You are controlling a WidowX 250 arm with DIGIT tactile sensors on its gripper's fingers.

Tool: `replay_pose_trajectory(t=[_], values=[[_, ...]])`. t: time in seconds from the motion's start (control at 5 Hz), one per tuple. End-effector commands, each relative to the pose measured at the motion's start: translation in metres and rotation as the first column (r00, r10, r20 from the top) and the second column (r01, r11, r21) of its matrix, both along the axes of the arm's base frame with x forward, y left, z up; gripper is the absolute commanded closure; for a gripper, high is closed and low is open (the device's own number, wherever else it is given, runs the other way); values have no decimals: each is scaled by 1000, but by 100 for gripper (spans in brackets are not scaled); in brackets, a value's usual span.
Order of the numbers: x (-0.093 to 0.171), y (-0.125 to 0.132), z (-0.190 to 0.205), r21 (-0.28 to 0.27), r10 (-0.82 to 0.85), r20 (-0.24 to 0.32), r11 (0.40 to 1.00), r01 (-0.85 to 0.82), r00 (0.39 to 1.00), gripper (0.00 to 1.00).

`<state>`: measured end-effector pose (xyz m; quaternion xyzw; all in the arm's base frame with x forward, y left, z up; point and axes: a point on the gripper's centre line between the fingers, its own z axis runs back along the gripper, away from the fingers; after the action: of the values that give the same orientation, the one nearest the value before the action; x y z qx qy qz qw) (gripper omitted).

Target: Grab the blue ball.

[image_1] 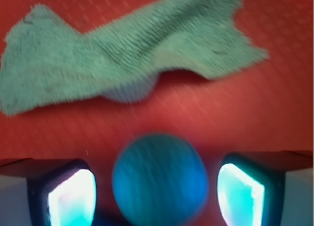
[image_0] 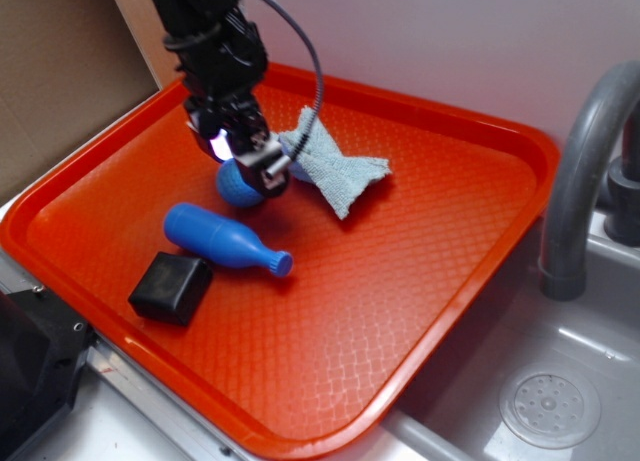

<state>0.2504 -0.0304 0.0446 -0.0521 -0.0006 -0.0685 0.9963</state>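
Tray (image_0: 450, 241): orange plastic, glossy, embossed all over with a fine diamond grid; smooth raised rim.
Cloth (image_1: 132, 59), on the tray's far half: pale blue-green woven fabric, ribbed, matt, with frayed fuzzy edges.
Blue ball (image_1: 159, 179), just in front of the cloth: matt surface, too blurred in the wrist view to read its texture.
Pin-shaped toy (image_0: 225, 239), nearer the tray's front than the ball: blue plastic, smooth, soft sheen.
Black block (image_0: 171, 288), beside the toy's broad end: matt, rubbery-looking, faintly grainy.
Finger pads (image_1: 73, 199), flanking the ball: translucent, shiny, set in black housings.
Sink (image_0: 520, 381), right of the tray: smooth grey plastic, dull sheen; its faucet (image_0: 580, 171), smooth grey plastic.
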Motion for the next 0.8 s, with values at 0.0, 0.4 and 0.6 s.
replay_pose_trajectory(t=[0.0, 0.4, 0.6], values=[[-1, -17, -16, -99, -1, -11, 995, 0, 1000, 100], [1, -23, -30, -49, -15, -39, 999, 13, 999, 100], [-4, -21, -11, -40, -29, -25, 999, 28, 999, 100]])
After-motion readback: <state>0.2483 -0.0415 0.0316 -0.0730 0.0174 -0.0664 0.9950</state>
